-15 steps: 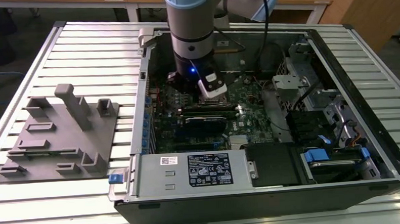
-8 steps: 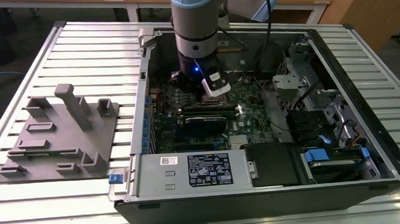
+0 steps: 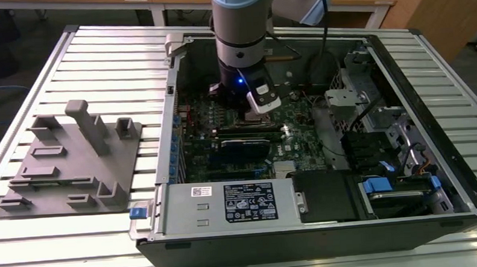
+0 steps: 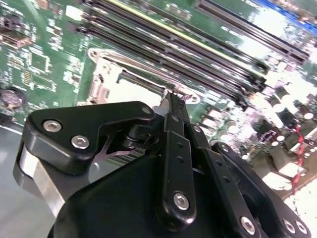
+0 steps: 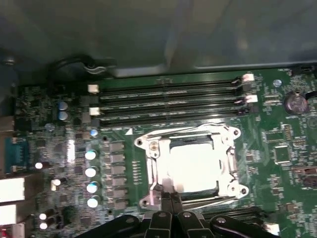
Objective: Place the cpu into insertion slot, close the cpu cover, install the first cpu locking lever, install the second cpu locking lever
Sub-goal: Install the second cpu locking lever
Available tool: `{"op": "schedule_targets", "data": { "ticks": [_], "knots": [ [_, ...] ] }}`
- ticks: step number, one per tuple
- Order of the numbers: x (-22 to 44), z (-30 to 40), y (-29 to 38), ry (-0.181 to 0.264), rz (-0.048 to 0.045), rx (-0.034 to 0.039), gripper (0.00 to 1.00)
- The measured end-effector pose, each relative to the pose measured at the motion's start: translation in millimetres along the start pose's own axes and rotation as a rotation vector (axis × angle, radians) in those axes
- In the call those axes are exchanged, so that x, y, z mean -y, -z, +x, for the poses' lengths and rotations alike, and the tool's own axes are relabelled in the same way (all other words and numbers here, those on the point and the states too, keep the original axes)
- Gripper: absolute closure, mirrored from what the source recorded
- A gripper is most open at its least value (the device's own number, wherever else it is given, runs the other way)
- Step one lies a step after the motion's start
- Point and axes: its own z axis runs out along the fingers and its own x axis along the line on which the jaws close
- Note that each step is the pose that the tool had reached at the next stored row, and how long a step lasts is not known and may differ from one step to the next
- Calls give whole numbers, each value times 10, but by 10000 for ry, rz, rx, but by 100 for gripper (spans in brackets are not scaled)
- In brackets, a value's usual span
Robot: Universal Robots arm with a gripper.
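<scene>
End effector (image 5: 171,196) fingers pinched together, apparently empty, at cover (image 5: 190,136) edge | cpu (image 5: 193,163) seated in slot | cover thin, stiff; press its rim

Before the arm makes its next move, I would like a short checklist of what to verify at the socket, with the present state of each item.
1. The cpu lies in the insertion slot: ok, its pale top fills the square window in the first wrist view.
2. The cpu cover is down over the cpu: ok, the metal frame appears flat around it.
3. The gripper is at the socket: ok, its tip sits at the edge of the frame in both wrist views.
4. What the gripper tip grips or presses: it grips nothing; whether it presses, cannot tell.
5. Both locking levers latched: cannot tell.
6. The memory slots beside the socket untouched by the gripper: ok.
</scene>
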Motion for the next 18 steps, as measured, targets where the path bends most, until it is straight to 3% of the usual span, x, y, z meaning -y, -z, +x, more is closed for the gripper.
{"op": "schedule_targets", "data": {
  "ticks": [4,9,18],
  "knots": [
    [-21,-97,-11,0,1,-15,90],
    [-75,-148,-23,-1,4,-21,90],
    [-162,-159,-43,143,-1,-39,90]
  ]
}}
